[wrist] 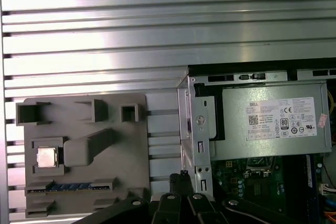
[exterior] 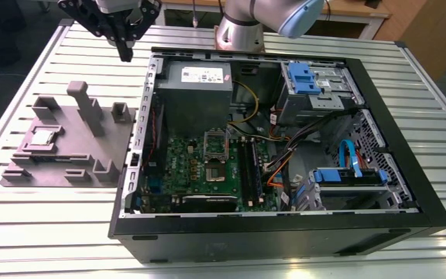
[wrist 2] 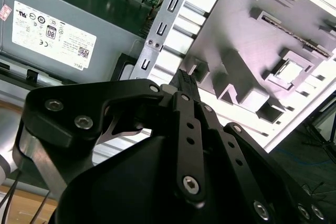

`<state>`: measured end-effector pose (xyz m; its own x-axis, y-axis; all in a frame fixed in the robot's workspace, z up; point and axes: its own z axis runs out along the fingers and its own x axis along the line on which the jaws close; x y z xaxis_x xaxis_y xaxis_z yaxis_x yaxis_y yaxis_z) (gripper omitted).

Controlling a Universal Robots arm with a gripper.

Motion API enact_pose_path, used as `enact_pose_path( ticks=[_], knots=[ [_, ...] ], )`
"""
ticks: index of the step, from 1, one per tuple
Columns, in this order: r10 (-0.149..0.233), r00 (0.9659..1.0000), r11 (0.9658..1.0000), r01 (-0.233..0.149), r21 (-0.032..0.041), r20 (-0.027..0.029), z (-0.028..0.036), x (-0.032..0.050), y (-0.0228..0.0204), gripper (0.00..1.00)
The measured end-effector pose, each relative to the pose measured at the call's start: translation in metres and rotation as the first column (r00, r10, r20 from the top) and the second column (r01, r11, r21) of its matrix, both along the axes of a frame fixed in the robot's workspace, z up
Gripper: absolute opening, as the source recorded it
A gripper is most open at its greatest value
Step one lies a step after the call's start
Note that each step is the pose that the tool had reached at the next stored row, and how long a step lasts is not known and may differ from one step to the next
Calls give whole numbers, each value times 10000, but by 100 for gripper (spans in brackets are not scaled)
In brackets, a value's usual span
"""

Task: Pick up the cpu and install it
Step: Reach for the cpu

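Cpu (exterior: 43,137): shiny silver metal top. Block tray (exterior: 118,145): matt grey plastic. Table (exterior: 53,221): ribbed bare metal, bright sheen. Gripper (exterior: 125,56): matt black.

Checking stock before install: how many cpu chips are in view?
1. The cpu sits in a recess of the grey tray, beside the open computer case; another could be hidden inside it.

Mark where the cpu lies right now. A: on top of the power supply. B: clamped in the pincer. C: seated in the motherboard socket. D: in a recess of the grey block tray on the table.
D: the cpu sits in a recess of the grey block tray, outside the computer case, and the pincer hangs apart from it.
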<state>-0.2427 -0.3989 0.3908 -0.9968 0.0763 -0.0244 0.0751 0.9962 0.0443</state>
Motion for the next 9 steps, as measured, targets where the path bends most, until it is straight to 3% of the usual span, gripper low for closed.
enact_pose_path(
  ticks=[9],
  knots=[
    [0,10000,10000,0,0,0,0,-40,0,10]
  ],
)
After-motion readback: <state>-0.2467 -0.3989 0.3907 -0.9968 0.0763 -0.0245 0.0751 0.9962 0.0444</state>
